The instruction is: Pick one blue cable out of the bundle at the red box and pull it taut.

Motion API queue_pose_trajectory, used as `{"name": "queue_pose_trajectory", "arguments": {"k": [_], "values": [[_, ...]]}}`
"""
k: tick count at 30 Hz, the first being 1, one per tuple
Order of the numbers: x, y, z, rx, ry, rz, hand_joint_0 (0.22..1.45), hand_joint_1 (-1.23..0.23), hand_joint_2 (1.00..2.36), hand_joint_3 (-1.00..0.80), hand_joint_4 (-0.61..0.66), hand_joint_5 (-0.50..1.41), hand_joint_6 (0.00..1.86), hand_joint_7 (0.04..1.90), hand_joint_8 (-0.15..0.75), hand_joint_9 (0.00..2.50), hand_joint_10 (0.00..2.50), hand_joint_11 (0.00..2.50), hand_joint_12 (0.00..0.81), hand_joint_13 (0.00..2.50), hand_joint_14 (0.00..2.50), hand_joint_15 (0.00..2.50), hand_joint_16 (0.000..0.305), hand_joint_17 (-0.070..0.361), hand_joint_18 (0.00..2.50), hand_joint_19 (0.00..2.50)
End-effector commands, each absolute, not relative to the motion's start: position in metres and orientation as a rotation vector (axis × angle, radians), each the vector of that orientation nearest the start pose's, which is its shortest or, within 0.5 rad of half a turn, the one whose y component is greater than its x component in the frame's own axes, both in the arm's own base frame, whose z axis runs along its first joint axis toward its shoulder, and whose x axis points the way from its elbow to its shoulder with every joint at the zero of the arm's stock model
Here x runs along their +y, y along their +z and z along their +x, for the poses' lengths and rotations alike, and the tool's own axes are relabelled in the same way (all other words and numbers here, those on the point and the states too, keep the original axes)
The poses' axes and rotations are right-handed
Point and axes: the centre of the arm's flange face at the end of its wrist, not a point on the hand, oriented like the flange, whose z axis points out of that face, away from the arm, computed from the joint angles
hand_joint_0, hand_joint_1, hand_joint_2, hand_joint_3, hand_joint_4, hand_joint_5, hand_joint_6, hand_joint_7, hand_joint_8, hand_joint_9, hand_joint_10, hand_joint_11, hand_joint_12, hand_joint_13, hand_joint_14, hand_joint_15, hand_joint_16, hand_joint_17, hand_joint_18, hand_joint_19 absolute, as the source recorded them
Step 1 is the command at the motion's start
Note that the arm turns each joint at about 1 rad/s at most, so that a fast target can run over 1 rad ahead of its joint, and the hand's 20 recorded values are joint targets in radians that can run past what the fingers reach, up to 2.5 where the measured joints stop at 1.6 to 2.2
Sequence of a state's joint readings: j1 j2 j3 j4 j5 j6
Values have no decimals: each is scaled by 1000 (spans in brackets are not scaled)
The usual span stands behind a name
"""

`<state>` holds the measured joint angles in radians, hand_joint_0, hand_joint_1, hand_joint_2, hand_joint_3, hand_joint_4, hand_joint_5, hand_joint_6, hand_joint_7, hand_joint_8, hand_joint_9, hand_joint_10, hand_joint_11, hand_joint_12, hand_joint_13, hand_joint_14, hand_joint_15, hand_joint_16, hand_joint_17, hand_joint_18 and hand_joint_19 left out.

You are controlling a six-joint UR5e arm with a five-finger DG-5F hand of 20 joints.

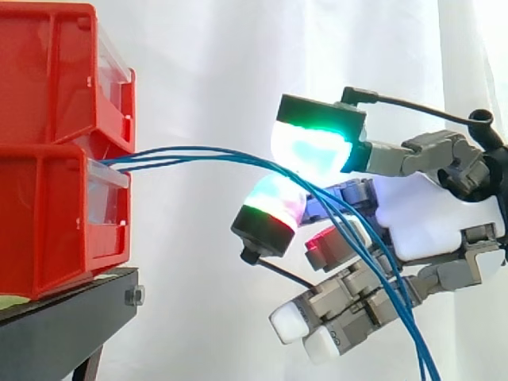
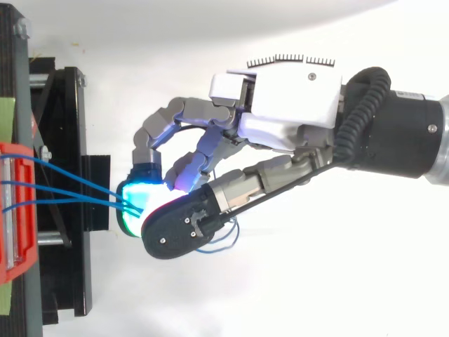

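Note:
Three thin blue cables come out between the two stacked red bins on the left and arc rightward. They run between two glowing pads of my hand, then droop toward the lower right corner. The upper pad glows green and cyan; the lower pad glows pink and green. In the top view the cables converge where these pads meet, and the hand pinches there. I cannot tell how many cables lie in the pinch. The cables still curve slackly.
The red bins rest on a black stand at the left. A white curtain hangs behind. The arm comes in from the right. The other fingers curl below the pinch, with white pads.

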<state>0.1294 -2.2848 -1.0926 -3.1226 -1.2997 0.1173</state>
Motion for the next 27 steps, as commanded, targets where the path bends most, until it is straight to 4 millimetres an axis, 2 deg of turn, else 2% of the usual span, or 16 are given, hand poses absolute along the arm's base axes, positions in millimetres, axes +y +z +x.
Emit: {"name": "queue_pose_trajectory", "arguments": {"k": [1, 8, 15, 19, 22, 27], "values": [[-64, 273, 745, 1196, 1050, 1508, 646, -668, 1003, -470, 38, -224, 939, 853, 283, 1206, 5, 1246, 380, 767, 13, 399, 49, 110, 648, 238], [-64, 272, 744, 1196, 1050, 1517, 659, -690, 1001, -479, 43, -224, 939, 838, 280, 1251, 0, 1334, 381, 791, 13, 411, 49, 109, 653, 229], [-64, 272, 745, 1196, 1053, 1516, 732, -887, 1000, -500, 40, -220, 939, 845, 270, 1248, 22, 1364, 374, 830, 14, 427, 48, 107, 684, 187], [-64, 272, 745, 1198, 1053, 1514, 747, -935, 1000, -500, 27, -221, 939, 865, 255, 1233, 6, 1367, 364, 841, 16, 434, 47, 106, 696, 156], [-64, 272, 745, 1196, 1053, 1514, 718, -958, 1000, -500, 25, -224, 941, 863, 250, 1211, 19, 1375, 362, 845, 15, 445, 47, 106, 701, 161], [-64, 273, 745, 1197, 1054, 1511, 572, -965, 1000, -500, 38, -230, 944, 856, 270, 1178, 109, 1311, 367, 846, 15, 461, 48, 109, 707, 191]]}}
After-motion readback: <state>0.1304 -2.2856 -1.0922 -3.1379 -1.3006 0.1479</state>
